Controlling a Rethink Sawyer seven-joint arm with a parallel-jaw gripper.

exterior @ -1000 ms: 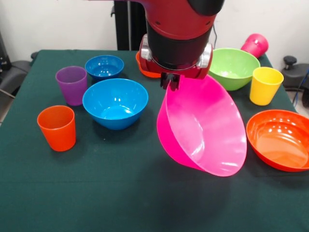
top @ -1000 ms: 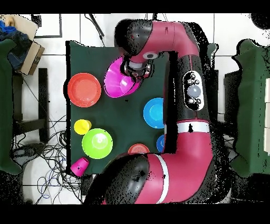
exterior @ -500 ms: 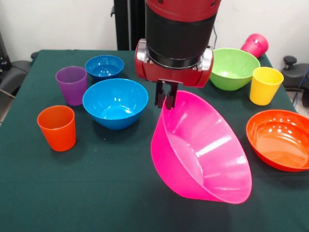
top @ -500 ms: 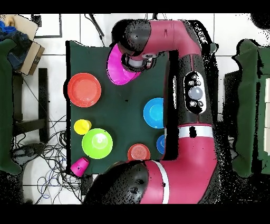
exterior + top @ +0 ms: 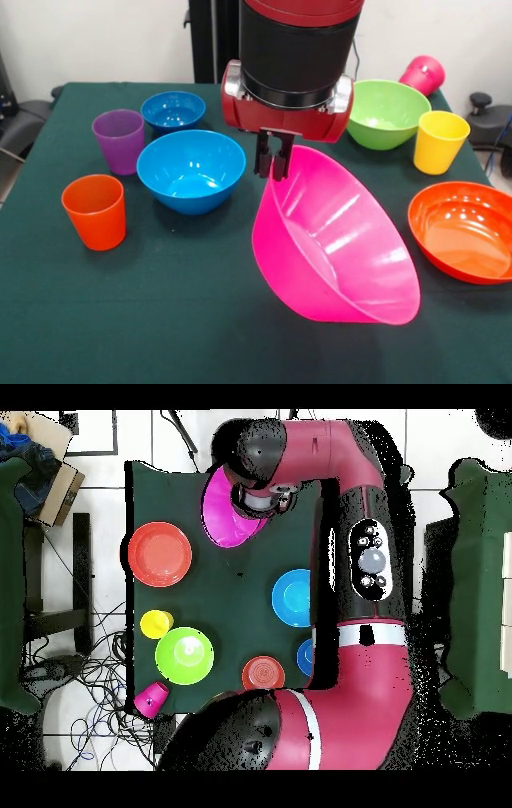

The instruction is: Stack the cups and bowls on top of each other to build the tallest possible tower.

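Pink and glossy, the very large bowl (image 5: 336, 240) is the nearest thing on the dark green table (image 5: 160, 320). It hangs tilted, with its opening turned up and toward the camera and its low edge close to the cloth; I cannot tell if it touches. The gripper (image 5: 272, 156) holds its upper rim, the two black fingers closed narrow on the thin wall. In the overhead view the pink bowl is half hidden under the red and black arm (image 5: 360, 564), at the table end away from the base.

To the left in the front view stands the orange cup (image 5: 94, 211), upright and alone. At the right edge lies the large orange bowl (image 5: 464, 230), upright. A little farther back, the medium blue bowl (image 5: 190, 170) stands just left of the gripper, and the purple cup (image 5: 118, 140) is near it. Behind them are the small blue bowl (image 5: 173, 110), the lime green bowl (image 5: 389, 112) and the yellow cup (image 5: 440, 141). Farthest, the magenta cup (image 5: 422, 74) lies on its side at the corner
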